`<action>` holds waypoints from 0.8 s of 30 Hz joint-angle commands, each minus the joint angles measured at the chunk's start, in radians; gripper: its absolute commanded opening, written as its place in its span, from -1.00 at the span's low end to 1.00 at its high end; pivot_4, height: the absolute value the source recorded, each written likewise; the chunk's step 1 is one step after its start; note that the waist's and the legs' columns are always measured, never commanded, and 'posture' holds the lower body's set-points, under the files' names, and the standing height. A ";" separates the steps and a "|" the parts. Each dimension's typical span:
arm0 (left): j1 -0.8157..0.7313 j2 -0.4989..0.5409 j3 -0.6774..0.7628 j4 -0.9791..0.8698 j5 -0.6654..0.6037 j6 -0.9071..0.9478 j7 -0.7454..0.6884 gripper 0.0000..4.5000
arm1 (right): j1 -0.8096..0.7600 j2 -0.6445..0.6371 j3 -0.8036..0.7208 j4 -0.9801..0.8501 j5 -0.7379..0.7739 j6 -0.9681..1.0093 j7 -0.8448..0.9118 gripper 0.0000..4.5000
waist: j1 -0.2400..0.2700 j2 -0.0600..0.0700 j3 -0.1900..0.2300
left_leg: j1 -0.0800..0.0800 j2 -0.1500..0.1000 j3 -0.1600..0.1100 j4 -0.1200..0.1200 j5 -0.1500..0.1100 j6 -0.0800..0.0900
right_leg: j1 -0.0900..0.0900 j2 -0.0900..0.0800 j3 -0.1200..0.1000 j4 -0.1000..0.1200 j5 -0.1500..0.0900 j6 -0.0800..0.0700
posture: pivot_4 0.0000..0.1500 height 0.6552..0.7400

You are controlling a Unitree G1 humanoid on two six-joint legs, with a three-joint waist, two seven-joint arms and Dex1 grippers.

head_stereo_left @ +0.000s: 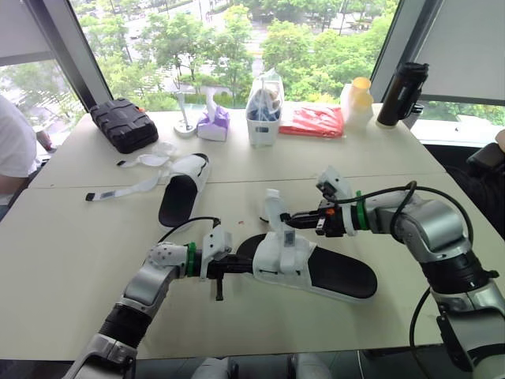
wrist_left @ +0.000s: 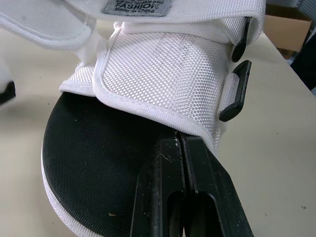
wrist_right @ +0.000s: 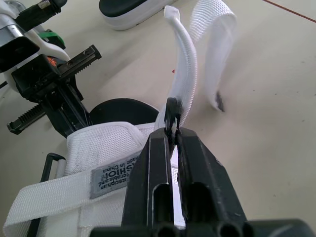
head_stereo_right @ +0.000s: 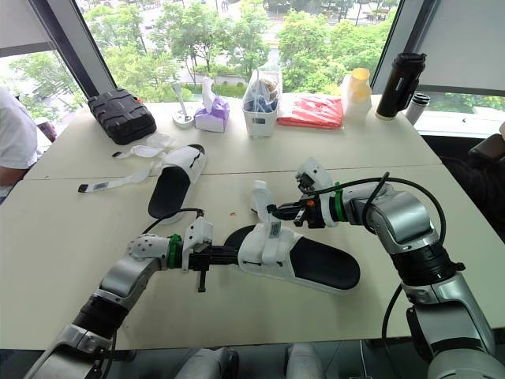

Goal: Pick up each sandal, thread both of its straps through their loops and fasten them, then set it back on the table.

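The near sandal point(head_stereo_left: 341, 278) lies sole down on the desk point(head_stereo_left: 71, 245), in front of the robot and between its two arms. The left end effector point(wrist_left: 180, 144) has its fingers pressed together. Their tips are tucked under the hem of the sandal's white upper at the toe end, and they pinch it there. The right end effector point(wrist_right: 173, 129) is also squeezed flat and pinches one white strap point(wrist_right: 185, 69) of this sandal. The strap rises upright from the pinch, and its free end curls over above the upper. The left wrist view shows two black loops point(wrist_left: 236, 92) on the side of the upper, one above the other.

There are two sandals in all. The far sandal point(head_stereo_left: 183, 191) rests on the desk farther back and to the robot's left, well apart from both arms. Its two straps point(head_stereo_left: 130, 189) lie undone, spread flat on the desk toward the left.

Along the window edge stand one black case point(head_stereo_left: 122, 124), one purple tissue box point(head_stereo_left: 213, 123), one clear container point(head_stereo_left: 264, 110), one red packet point(head_stereo_left: 313, 121), one yellow-capped bottle point(head_stereo_left: 357, 103) and one black tumbler point(head_stereo_left: 401, 95). A person's white sleeve point(head_stereo_left: 14, 150) shows at the left edge.
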 commanded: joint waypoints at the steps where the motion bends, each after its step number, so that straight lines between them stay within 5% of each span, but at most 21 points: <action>1: 0.025 0.002 -0.051 0.029 0.038 0.021 -0.007 -1.00 | -0.023 -0.016 -0.038 -0.043 0.019 0.007 0.003 -0.96 | 0.000 0.000 0.000 | 0.000 0.000 0.000 0.000 0.000 0.000 | 0.000 0.000 0.000 0.000 0.000 0.000 | 1.00 1.00; 9: 0.028 0.002 -0.051 0.028 0.037 0.027 -0.006 -1.00 | -0.028 -0.066 -0.088 -0.104 0.057 0.004 0.019 -0.96 | 0.001 0.000 0.000 | 0.000 0.000 0.000 0.000 0.000 0.000 | 0.000 0.000 0.000 0.000 0.000 0.000 | 1.00 1.00; 16: 0.034 0.004 -0.052 0.022 0.037 0.030 -0.008 -1.00 | 0.045 -0.102 -0.114 -0.199 0.001 -0.269 0.073 -0.96 | 0.002 0.000 0.000 | -0.001 0.000 0.000 0.000 0.000 0.000 | 0.000 0.000 0.000 -0.001 0.000 0.000 | 1.00 1.00; 24: 0.033 0.004 -0.055 0.023 0.041 0.033 -0.010 -1.00 | 0.070 -0.136 -0.110 -0.176 -0.011 -0.345 0.113 -0.96 | 0.002 0.000 0.000 | 0.000 0.000 0.000 0.000 0.000 0.000 | 0.000 0.000 0.000 -0.001 0.000 0.000 | 1.00 1.00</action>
